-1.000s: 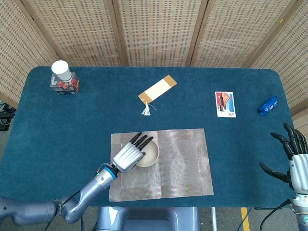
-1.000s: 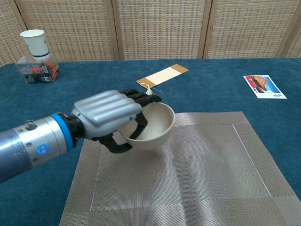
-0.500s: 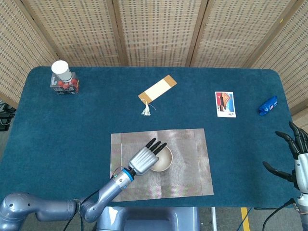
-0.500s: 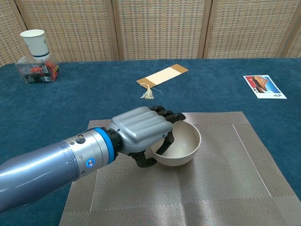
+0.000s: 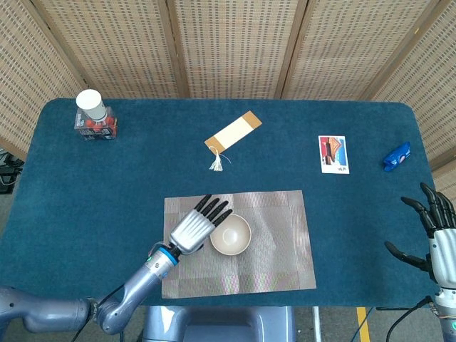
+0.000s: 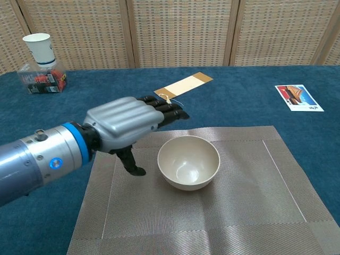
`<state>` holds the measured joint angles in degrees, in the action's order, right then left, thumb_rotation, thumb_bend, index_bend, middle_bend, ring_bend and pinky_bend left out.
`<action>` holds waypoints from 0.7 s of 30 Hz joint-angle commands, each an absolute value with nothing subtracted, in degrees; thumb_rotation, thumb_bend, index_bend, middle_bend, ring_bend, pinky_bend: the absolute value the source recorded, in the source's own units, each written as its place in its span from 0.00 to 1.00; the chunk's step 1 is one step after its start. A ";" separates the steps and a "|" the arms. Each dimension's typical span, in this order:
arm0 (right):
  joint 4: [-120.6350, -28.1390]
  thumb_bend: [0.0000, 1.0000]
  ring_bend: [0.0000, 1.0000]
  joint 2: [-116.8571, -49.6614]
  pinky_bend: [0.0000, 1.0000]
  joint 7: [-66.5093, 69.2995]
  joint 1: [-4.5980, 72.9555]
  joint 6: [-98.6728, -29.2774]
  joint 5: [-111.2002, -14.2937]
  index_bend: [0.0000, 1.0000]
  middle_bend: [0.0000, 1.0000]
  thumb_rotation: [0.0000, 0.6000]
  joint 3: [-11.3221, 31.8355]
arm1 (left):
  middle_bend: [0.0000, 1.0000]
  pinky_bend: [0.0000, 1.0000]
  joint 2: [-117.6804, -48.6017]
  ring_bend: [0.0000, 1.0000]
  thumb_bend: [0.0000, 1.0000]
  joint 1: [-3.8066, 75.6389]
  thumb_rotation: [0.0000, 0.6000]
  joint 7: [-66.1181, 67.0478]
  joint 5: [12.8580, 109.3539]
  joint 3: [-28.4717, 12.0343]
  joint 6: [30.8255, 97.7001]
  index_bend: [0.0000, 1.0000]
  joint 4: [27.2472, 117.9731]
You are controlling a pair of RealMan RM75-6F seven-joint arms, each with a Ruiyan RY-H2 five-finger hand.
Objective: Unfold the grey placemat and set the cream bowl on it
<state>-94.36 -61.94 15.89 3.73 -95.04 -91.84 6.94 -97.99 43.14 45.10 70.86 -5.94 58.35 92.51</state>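
The grey placemat (image 5: 274, 246) (image 6: 255, 207) lies unfolded and flat near the table's front edge. The cream bowl (image 5: 230, 234) (image 6: 188, 162) stands upright on the mat, left of its middle. My left hand (image 5: 194, 226) (image 6: 127, 123) hovers just left of the bowl with fingers spread, holding nothing and not touching the bowl. My right hand (image 5: 434, 235) is at the table's right front corner, fingers apart and empty; the chest view does not show it.
A paper cup on a small box (image 5: 94, 117) (image 6: 41, 66) stands at the back left. A bookmark with a tassel (image 5: 231, 136) (image 6: 183, 86) lies behind the mat. A picture card (image 5: 333, 154) (image 6: 298, 98) and a blue object (image 5: 397, 157) lie to the right.
My left hand carried the bowl to the right over the mat, set it down, let go and drew back to the left. The right hand barely shifted.
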 commanded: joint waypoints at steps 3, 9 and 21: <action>-94.53 0.23 0.00 -62.91 0.00 13.45 3.66 -95.16 -92.86 0.23 0.00 1.00 6.30 | 0.00 0.00 -90.38 0.00 0.14 36.03 1.00 41.62 76.43 -3.30 70.22 0.00 96.63; -94.36 0.22 0.00 -64.08 0.00 10.66 4.62 -91.80 -91.97 0.23 0.00 1.00 5.48 | 0.00 0.00 -81.40 0.00 0.14 27.50 1.00 35.85 77.91 -1.01 81.36 0.00 99.74; -95.29 0.19 0.00 -65.35 0.00 4.65 5.74 -86.83 -89.48 0.21 0.00 1.00 4.36 | 0.00 0.00 -70.48 0.00 0.13 13.79 1.00 22.29 80.88 4.87 92.98 0.00 97.22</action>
<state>-95.06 -65.27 5.19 5.73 -87.20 -89.79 4.58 -71.42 15.27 23.93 79.97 3.92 91.64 98.48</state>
